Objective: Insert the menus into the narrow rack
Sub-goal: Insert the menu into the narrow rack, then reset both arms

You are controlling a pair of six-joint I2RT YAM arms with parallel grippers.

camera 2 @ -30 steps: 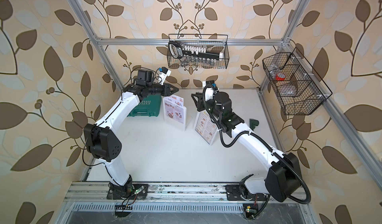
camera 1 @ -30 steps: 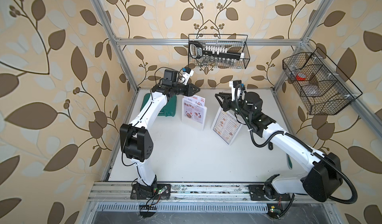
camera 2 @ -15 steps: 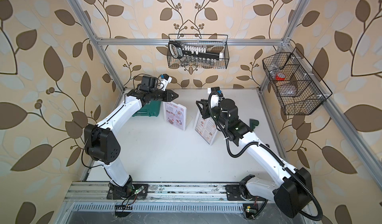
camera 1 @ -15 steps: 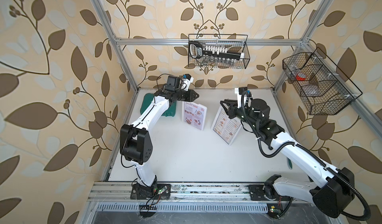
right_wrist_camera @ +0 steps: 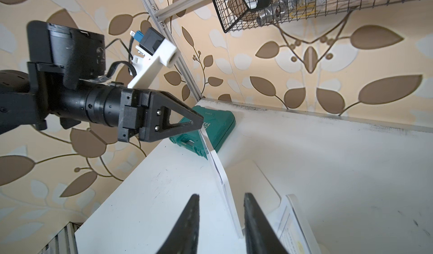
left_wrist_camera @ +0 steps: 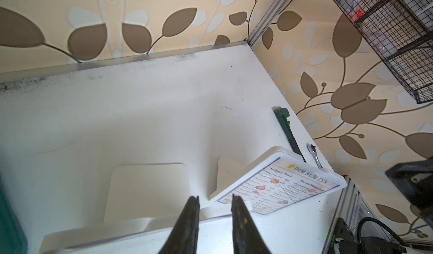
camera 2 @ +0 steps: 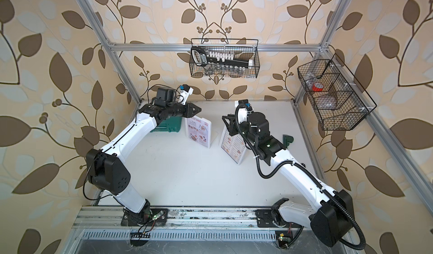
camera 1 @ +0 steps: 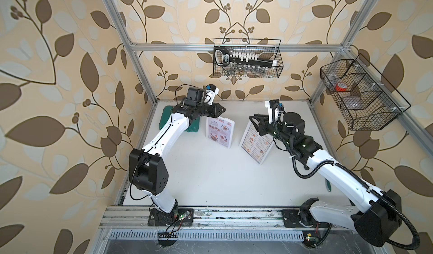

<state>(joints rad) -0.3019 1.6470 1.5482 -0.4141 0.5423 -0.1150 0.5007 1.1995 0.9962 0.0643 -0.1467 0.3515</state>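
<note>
Your left gripper [camera 1: 223, 110] hangs right at the top edge of the Special Menu [camera 1: 220, 133], but don't count that as a grip. In the left wrist view its fingers [left_wrist_camera: 191, 220] stand apart with only the white rack [left_wrist_camera: 147, 187] showing between them, too wide a gap to pinch a thin sheet (whether a tip brushes the sheet's corner I cannot tell). That menu stands upright in its slot beside the green case [right_wrist_camera: 218, 126], but its top edge still sticks up out of the rack. Your right gripper [camera 1: 252, 120] hovers by the top of the Dim Sum Inn menu [camera 1: 256, 142], its fingers [right_wrist_camera: 189, 222] likewise parted and empty. That sheet leans back against its own stand [left_wrist_camera: 225, 170]; its foot is in view. Both grippers sit at the top edges, I judge, because a sheet can be pressed home from there.
</note>
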